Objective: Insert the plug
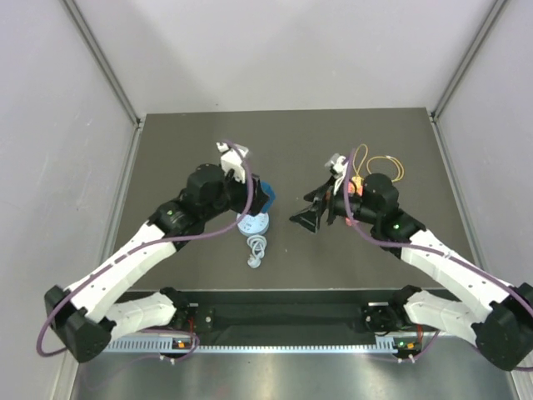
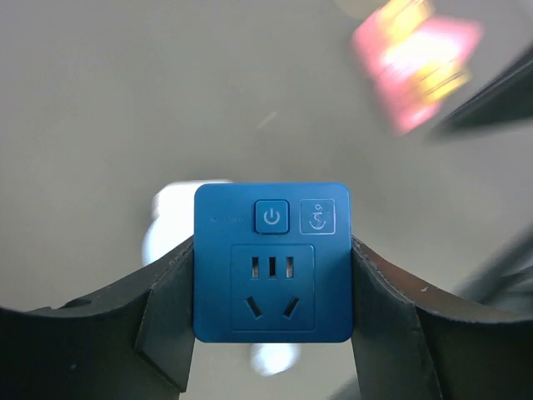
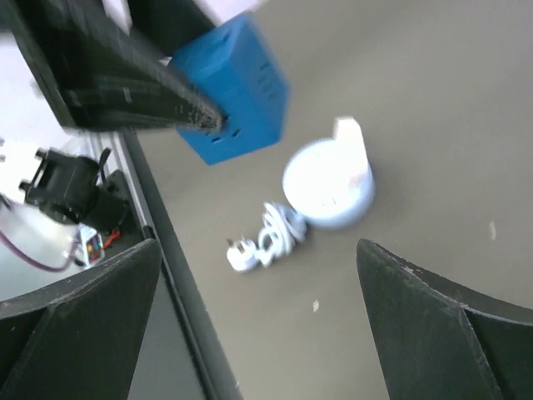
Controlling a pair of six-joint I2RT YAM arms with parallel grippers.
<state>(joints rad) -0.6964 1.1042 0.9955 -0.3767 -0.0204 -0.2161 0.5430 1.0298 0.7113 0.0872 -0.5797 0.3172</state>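
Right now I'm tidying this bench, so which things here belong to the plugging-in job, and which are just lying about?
Part of the job:
- blue socket, clamped in the left gripper
- white plug on its coiled cord, beside the round white unit
- right gripper, open

Lying about:
- yellow wire loop
- blurred orange-pink item next to it

Socket block is bright blue with a paler blue icon square. Round puck is white and light blue, its cord and plug white. Tabletop's dark grey; far right wire loop is yellow.
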